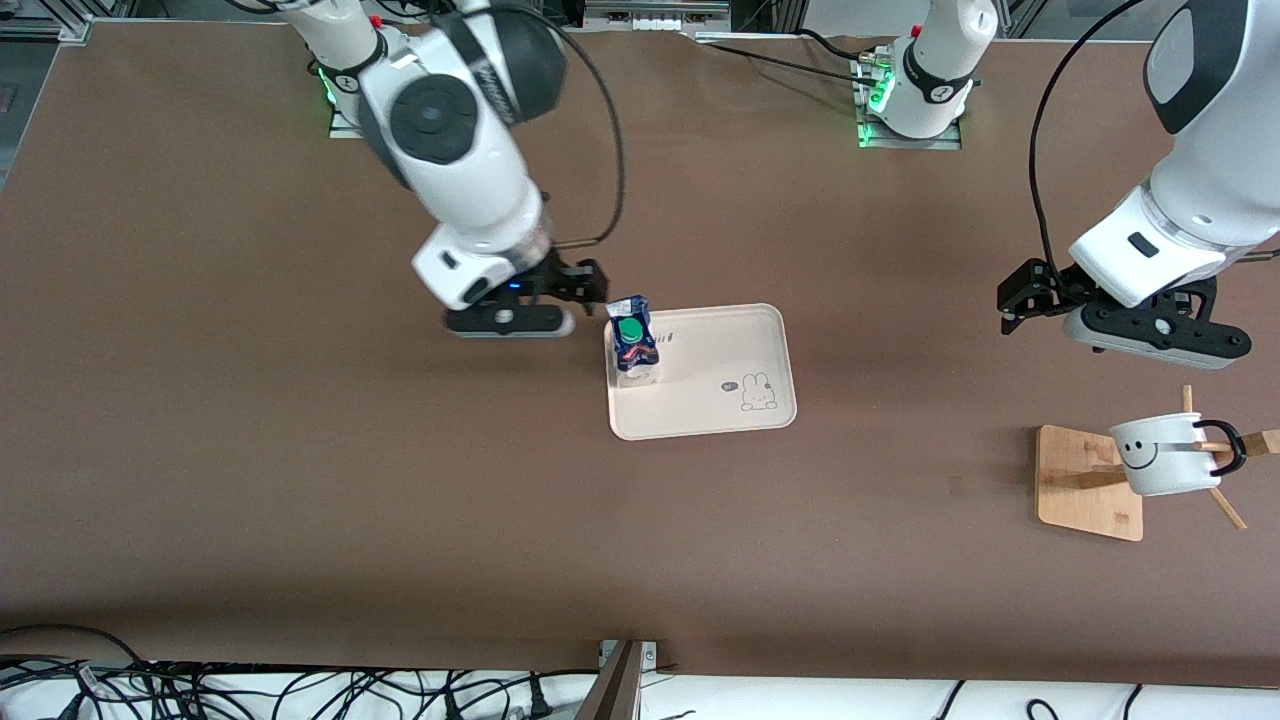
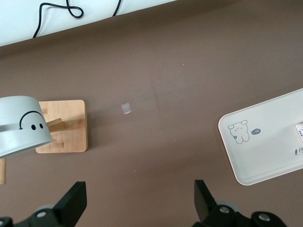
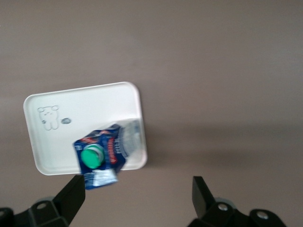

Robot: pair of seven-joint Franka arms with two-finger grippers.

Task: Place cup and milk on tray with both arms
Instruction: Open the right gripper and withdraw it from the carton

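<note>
— Front view first: what sits toward the right arm's end of the table?

— Bare brown table (image 1: pixel 250 480) there, with wide free room. The right gripper (image 1: pixel 510 322) hangs just beside the tray's edge, its fingers (image 3: pixel 71 201) spread wide and holding nothing. One milk (image 1: pixel 632 340) stands upright on the tray (image 1: pixel 720 400), tucked against the rim at the corner nearest that gripper. From the right wrist view, the carton (image 3: pixel 100 156) sits at the tray's (image 3: pixel 85 118) edge, apart from both fingers.

— And the middle?

— One tray, and most of its floor is open; the bunny drawing lies uncovered. Bare table surrounds it on every side.

— Toward the left arm's end?

— The left gripper (image 1: pixel 1155 335) hovers over bare table, fingers (image 2: pixel 71 203) fully apart and empty. One cup (image 1: pixel 1165 455) hangs on a wooden rack (image 1: pixel 1090 485), close to the table's edge, nearer the front camera than that gripper. The left wrist view shows clear table between the rack (image 2: pixel 64 125) and the tray (image 2: pixel 265 142).

— Counts?

— Two arms, one cup, one milk, one tray, one rack.
</note>
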